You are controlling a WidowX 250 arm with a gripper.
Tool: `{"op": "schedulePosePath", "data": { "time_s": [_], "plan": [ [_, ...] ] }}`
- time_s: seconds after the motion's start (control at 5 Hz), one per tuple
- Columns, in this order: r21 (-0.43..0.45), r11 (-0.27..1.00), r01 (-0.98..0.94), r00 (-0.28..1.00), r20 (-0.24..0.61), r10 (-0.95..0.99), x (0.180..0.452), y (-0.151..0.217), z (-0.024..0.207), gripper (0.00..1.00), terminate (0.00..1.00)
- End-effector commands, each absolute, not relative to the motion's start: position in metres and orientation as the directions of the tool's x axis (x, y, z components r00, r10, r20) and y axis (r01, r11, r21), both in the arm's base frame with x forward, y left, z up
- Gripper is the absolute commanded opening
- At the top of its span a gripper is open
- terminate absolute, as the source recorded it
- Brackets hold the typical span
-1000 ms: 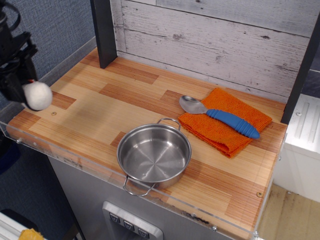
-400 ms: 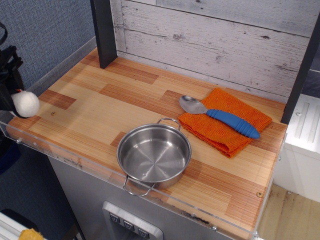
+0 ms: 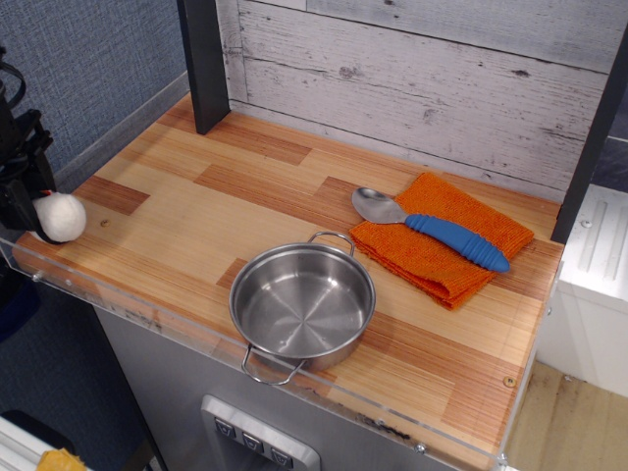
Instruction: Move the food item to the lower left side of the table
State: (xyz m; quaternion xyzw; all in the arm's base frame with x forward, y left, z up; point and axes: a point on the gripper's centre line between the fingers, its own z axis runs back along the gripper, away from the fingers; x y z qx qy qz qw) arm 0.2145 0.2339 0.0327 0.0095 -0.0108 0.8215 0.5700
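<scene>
The table [image 3: 177,211] carries a steel pot [image 3: 302,306] and an orange cloth [image 3: 442,247].

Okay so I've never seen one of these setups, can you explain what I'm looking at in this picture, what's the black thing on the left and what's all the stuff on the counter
This is one camera looking down at a wooden table from above its front. The black thing at the left edge is the end of a robot arm; its grasping tool sits right against a small white fuzzy ball, a toy food item, low over the table's left end. It seems to grip it, but the fingers are mostly hidden. Also on the table: an empty steel pot near the front, and an orange cloth with a blue-handled spoon lying across it.
</scene>
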Motion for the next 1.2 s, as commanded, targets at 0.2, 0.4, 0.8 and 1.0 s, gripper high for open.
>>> {"op": "schedulePosePath", "data": {
  "time_s": [0.2,0.4,0.8,1.0],
  "plan": [
    [0.011,-0.410,-0.912,-0.409,0.042,0.912,0.206,0.230,0.043,1.00,0.00],
    [0.002,-0.413,-0.911,-0.413,0.024,0.910,0.205,0.228,0.048,1.00,0.00],
    [-0.071,-0.376,-0.924,-0.376,-0.006,0.926,0.217,0.214,0.083,1.00,0.00],
    [-0.109,-0.353,-0.929,-0.354,-0.015,0.935,0.218,0.200,0.108,1.00,0.00]
  ]
}}
